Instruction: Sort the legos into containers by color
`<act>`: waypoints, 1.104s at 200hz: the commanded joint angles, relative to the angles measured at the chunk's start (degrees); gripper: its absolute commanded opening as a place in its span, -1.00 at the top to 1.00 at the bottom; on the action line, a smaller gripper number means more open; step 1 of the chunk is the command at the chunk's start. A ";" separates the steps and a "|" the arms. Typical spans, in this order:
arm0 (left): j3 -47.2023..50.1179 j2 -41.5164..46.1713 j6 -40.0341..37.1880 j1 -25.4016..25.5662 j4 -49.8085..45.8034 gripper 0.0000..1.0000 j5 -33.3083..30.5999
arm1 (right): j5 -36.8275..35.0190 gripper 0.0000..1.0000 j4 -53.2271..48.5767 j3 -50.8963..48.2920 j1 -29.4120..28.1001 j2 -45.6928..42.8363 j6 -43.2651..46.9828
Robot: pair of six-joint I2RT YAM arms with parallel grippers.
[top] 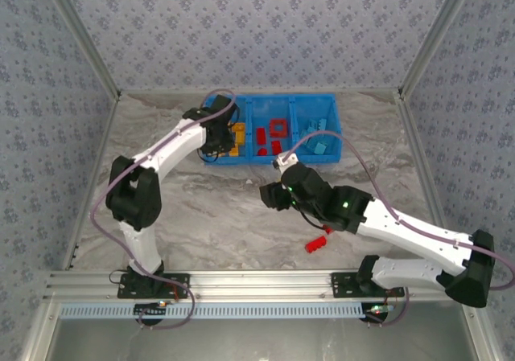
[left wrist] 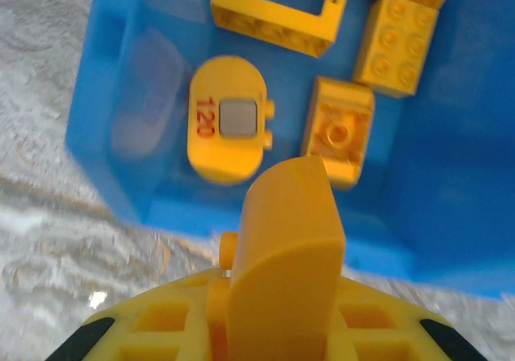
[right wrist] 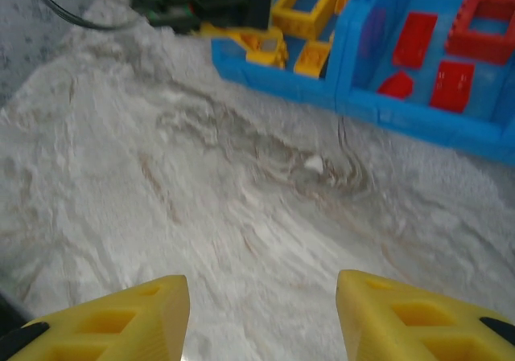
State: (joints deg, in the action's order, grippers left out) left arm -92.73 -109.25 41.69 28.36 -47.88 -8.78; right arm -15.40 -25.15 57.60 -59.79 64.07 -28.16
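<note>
my left gripper is clamped on a yellow curved lego. the lego stands upright btwn the fingers, w/ a stud showing on its left side. the gripper hangs over the near edge of the left compartment of the blue bin.

below it in that compartment:
- a rounded yellow piece w/ "120" printed on it and a grey square
- a yellow frame further back
- a studded yellow brick
- a smaller yellow brick, just beside the rounded piece

my right gripper is open, nothing btwn the fingers. it sits over bare marble counter, near the bin's front wall but apart from it. ahead of it, the middle compartment holds the reds: a red frame toward the back and flat red bricks nearer the front. the right compartment has the light blue legos.

two loose red legos lie on the counter beside my right forearm. they're well apart from the bin, on the side toward the arm bases. can't tell their exact shapes from the top view, too small.
</note>
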 commanded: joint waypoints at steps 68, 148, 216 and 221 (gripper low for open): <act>-10.60 -13.28 -5.28 -5.24 7.70 0.69 20.09 | -3.08 -0.08 4.05 -2.13 -0.52 -0.92 -1.25; -7.44 -14.54 -3.44 -5.77 11.84 0.65 24.21 | -13.09 -0.08 2.28 12.82 -4.66 15.89 6.79; -7.60 -15.19 -3.94 -5.82 11.83 0.52 25.86 | -24.62 -0.08 -1.63 25.55 -9.81 31.42 9.45; -7.61 -15.13 -3.98 -5.82 11.67 0.49 25.97 | -24.39 -0.08 -1.56 25.33 -9.82 31.47 9.08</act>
State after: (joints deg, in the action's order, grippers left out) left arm -99.90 -123.44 37.98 22.83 -36.03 15.55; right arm -35.18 -23.83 81.06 -69.36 94.70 -19.64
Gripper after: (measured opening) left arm 0.261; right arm 0.541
